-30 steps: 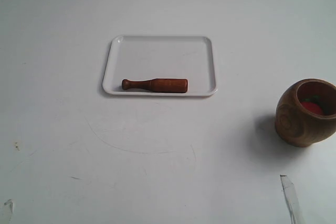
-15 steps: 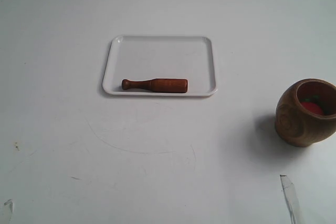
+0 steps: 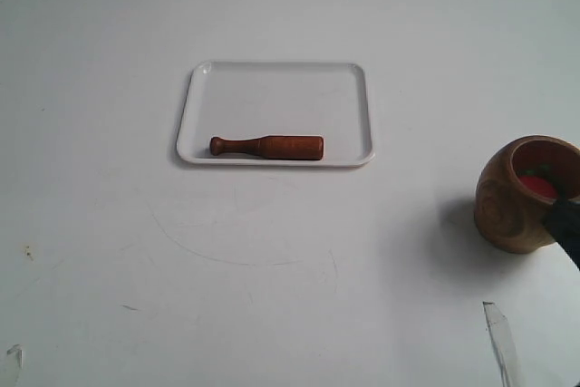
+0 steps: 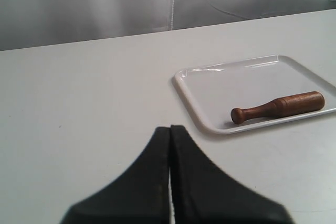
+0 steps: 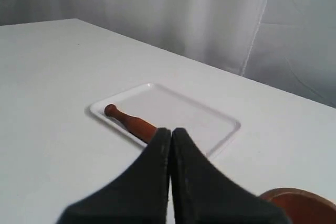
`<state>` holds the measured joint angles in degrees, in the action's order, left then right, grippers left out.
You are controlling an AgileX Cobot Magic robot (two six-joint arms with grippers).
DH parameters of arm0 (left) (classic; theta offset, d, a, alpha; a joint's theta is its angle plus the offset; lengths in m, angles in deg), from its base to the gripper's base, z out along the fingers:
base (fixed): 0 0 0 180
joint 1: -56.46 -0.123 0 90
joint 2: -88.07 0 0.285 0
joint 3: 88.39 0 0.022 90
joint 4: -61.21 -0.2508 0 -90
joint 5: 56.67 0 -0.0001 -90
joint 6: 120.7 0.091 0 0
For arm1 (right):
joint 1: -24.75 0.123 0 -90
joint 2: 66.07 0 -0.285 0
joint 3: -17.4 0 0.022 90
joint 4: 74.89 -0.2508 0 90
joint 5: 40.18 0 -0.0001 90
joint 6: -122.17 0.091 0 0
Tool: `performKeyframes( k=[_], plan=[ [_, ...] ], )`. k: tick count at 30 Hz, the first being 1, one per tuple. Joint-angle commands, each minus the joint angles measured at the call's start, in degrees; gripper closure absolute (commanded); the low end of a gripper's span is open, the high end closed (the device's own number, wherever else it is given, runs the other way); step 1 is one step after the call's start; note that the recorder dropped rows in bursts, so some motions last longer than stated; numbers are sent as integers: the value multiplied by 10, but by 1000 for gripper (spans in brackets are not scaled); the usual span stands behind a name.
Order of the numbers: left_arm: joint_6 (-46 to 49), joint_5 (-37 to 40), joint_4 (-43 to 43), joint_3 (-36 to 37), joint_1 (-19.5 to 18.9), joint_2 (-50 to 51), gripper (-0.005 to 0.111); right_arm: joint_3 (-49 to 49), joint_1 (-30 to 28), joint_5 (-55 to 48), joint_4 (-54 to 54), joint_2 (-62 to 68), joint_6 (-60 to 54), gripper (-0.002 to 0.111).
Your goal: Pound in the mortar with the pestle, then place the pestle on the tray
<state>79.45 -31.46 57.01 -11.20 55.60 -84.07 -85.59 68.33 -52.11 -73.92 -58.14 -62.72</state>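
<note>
The dark reddish-brown pestle (image 3: 266,147) lies flat along the near edge of the white tray (image 3: 276,88), knob end to the left. It also shows on the tray (image 4: 252,77) in the left wrist view as the pestle (image 4: 278,106), and in the right wrist view as the pestle (image 5: 128,120) on the tray (image 5: 178,109). The light-brown mortar (image 3: 518,195) stands at the right edge with something red inside; its rim (image 5: 299,203) peeks into the right wrist view. My right gripper (image 3: 564,224) is shut and empty, just in front of the mortar. My left gripper (image 4: 170,129) is shut and empty, well short of the tray.
The white table (image 3: 272,278) carries faint scuffs and a curved scratch in front of the tray. A strip of clear tape (image 3: 501,342) lies near the front right edge. A pale curtain (image 5: 210,14) hangs behind the table.
My right gripper has come into the exterior view at the right edge, next to the mortar. The pestle, tray and mortar have not moved.
</note>
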Motion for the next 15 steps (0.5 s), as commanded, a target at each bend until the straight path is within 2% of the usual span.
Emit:
performKeyframes(
  k=[1, 2, 3, 5, 9, 15],
  plan=[
    [-5, -2, 4, 0, 4, -1, 107, 2, -132, 5, 19, -1, 3, 108],
    [-5, -2, 4, 0, 4, -1, 107, 2, -194, 8, 12, -1, 10, 108],
    [-5, -2, 4, 0, 4, -1, 107, 2, -284, 9, 5, -1, 29, 108],
    [-5, -2, 4, 0, 4, -1, 107, 2, -383, 2, 0, -1, 57, 108],
    [-5, -2, 4, 0, 4, -1, 107, 2, -395, -52, 4, -1, 56, 108],
    [-5, -2, 4, 0, 4, -1, 107, 2, -396, -77, 3, -1, 70, 108]
  ],
)
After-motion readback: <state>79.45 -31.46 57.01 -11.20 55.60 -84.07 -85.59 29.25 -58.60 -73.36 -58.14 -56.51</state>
